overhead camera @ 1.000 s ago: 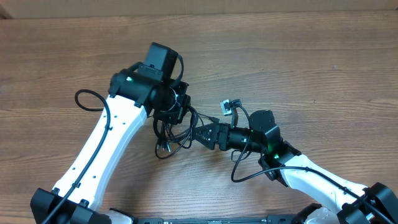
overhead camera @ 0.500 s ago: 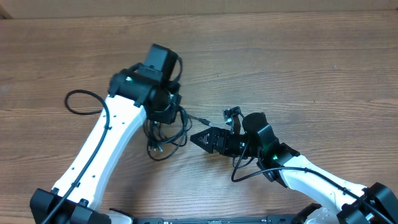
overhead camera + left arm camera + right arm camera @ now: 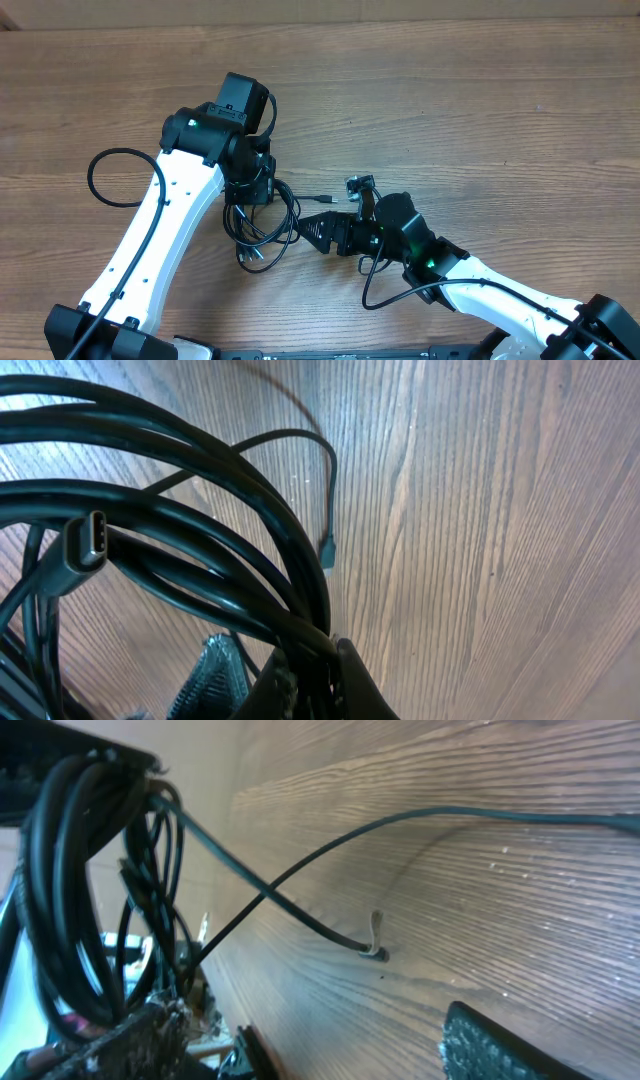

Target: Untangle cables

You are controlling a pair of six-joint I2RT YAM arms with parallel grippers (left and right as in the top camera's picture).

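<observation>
Several thin black cables (image 3: 268,228) hang in a tangled looped bundle from my left gripper (image 3: 250,196), which is shut on them. In the left wrist view the loops (image 3: 190,510) fill the left side, a silvery plug (image 3: 85,545) shows, and my fingers (image 3: 315,665) pinch the strands. One thin strand runs right to a small plug end (image 3: 325,200) lying on the table, also seen in the right wrist view (image 3: 372,946). My right gripper (image 3: 310,229) is open and empty just right of the bundle (image 3: 70,880), with its jaws (image 3: 320,1050) low over the wood.
The wooden table (image 3: 480,110) extends on all sides. The left arm's own thick black wire (image 3: 100,180) loops out to the left. The right arm's wire (image 3: 375,285) loops below its wrist.
My left gripper has carried the bundle left and toward the front. My right gripper has moved lower and slightly to the front, and stands apart from the bundle.
</observation>
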